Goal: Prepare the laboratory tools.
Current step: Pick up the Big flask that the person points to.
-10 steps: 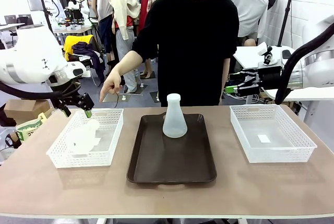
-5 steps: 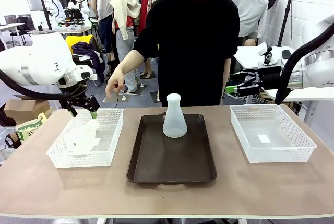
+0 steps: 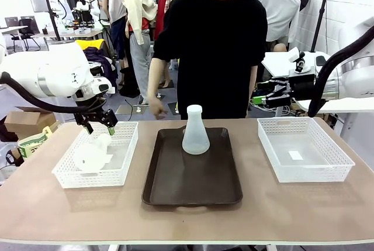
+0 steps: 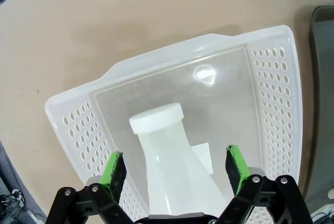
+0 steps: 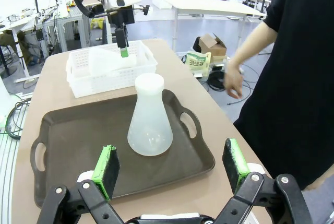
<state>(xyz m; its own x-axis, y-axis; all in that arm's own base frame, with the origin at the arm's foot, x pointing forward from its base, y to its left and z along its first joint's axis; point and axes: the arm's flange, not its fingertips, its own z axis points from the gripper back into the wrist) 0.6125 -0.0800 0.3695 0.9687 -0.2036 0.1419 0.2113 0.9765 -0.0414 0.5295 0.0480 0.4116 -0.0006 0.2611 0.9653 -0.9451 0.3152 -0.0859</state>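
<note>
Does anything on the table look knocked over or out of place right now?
One flask lies on its side in the left basket, beneath the open left gripper, while the other flask stands upright on the brown tray. Nothing looks spilled or broken.

Front: fixed, across tan counter [image 3: 292, 210] toward person [image 3: 216, 46]. Left wrist: close, straight down into white lattice basket [image 4: 274, 88]. Right wrist: low, near; shares dark brown tray [image 5: 78, 130], frosted-white conical flask [image 5: 150, 117] with front.
</note>
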